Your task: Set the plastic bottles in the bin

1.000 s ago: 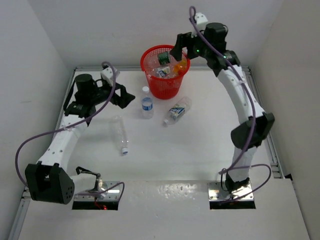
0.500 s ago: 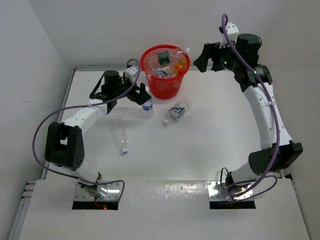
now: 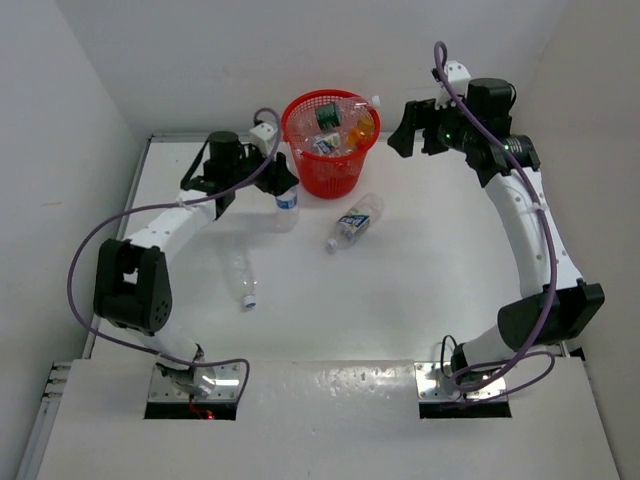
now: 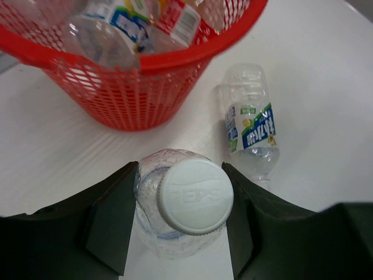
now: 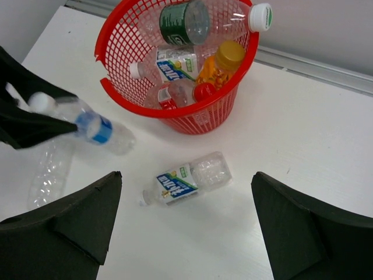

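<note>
White table (image 3: 400,300), white walls (image 3: 200,60). The left gripper (image 4: 180,216) is clamping the white-capped clear bottle (image 4: 195,197) at the neck, its jaws pressing both sides just under the cap. It's probably gripping high so the body hangs free and clears the rim. That bottle is sitting just beside the bin (image 3: 330,140), on its left side; can't tell whether it's touching the table. The right gripper (image 3: 412,128) is hovering wide open and empty to the right of the bin, likely parked out of the drop path. The bin is already holding several, including the green-labelled bottle (image 5: 183,22) and the orange bottle (image 5: 221,64). Two are lying loose: the labelled bottle (image 3: 355,222) in front of the bin, and the plain clear bottle (image 3: 240,268) nearer the left arm. Next up, I'd guess: lift over the rim, release.
</note>
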Robot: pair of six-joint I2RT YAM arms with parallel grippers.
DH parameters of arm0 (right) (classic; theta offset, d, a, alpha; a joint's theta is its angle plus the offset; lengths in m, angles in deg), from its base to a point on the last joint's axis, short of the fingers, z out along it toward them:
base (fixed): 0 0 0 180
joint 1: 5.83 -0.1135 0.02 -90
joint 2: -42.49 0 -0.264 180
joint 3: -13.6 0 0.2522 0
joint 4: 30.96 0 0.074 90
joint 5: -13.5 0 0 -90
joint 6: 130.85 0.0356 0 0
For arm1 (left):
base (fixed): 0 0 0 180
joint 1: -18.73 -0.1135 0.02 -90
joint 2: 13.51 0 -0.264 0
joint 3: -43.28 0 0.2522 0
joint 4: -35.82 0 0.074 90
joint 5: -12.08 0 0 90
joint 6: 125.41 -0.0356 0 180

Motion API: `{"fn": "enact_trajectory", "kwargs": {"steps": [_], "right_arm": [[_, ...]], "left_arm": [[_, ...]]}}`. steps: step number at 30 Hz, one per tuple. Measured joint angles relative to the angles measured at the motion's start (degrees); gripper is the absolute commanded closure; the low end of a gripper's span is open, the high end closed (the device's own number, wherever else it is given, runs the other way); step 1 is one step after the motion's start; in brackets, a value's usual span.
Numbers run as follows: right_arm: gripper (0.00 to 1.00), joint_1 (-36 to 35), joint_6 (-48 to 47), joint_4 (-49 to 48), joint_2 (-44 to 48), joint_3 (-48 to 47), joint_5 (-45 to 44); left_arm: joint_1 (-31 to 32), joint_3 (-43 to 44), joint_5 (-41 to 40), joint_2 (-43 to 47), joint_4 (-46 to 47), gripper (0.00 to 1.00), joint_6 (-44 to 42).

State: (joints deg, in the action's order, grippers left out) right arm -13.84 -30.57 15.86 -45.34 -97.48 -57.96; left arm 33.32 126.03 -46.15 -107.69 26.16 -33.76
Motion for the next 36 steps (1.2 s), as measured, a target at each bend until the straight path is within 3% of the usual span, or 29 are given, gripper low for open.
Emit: {"fn": "enact_trajectory", "kwargs": {"steps": [4, 7, 13, 19, 28, 36], "right_arm": [[0.09, 0.02, -0.2, 0.02, 0.33, 1.73, 0.15], [0.09, 0.02, -0.2, 0.04, 0.37, 2.75, 0.39], [0.09, 0.02, -0.2, -0.02, 0.57, 3.3, 1.11], [0.09, 0.02, -0.33, 0.0, 1.62, 5.29, 1.25], [0.09, 0.02, -1.07, 0.0, 2.86, 7.78, 1.22], [0.09, 0.02, -1.27, -0.02, 3.08, 8.5, 1.22]], "left_arm": [[-2.78, 8.13, 1.62, 3.85, -6.43, 0.63, -1.01], [-4.63, 19.63, 3.3, 6.4, -10.88, 0.63, -1.38], [-4.11, 41.92, 3.98, 7.04, -9.99, 0.61, 0.42], [-1.51, 45.22, 3.91, 1.79, -4.96, 0.61, 3.65], [-0.79, 42.01, 4.15, -17.25, -7.26, 0.61, 8.44], [-0.63, 43.95, 6.99, -19.91, -8.17, 0.63, 11.23]]}}
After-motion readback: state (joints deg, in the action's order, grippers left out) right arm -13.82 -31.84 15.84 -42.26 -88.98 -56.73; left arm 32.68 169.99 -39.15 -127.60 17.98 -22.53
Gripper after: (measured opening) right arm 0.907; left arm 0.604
